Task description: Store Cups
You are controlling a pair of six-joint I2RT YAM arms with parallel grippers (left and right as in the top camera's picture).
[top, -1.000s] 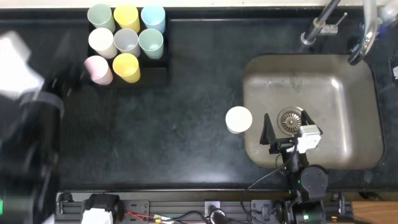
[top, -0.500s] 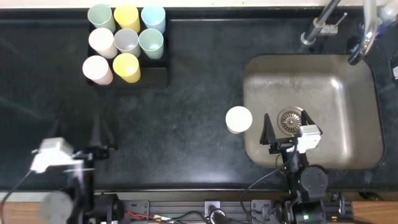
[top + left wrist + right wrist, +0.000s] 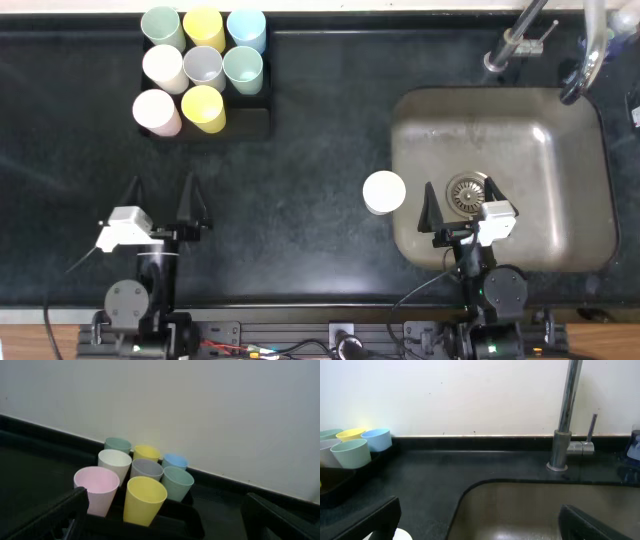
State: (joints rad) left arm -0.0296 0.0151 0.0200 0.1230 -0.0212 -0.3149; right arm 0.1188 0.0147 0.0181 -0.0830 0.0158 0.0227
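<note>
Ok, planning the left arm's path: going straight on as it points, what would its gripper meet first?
Likely the front pink cup or the yellow cup beside it; which comes first is unclear.

The left arm [image 3: 140,290] is folded back close to its base. The left gripper [image 3: 162,188] points up the top view, and its 2 dark fingers [image 3: 190,200] are spread wide apart with nothing between them. Its white wrist [image 3: 122,228] sits just behind. The right arm [image 3: 490,285] is tucked in the same way. The right gripper [image 3: 459,192] also faces forward, and its 2 fingers [image 3: 428,205] are likewise splayed wide and empty.
</note>
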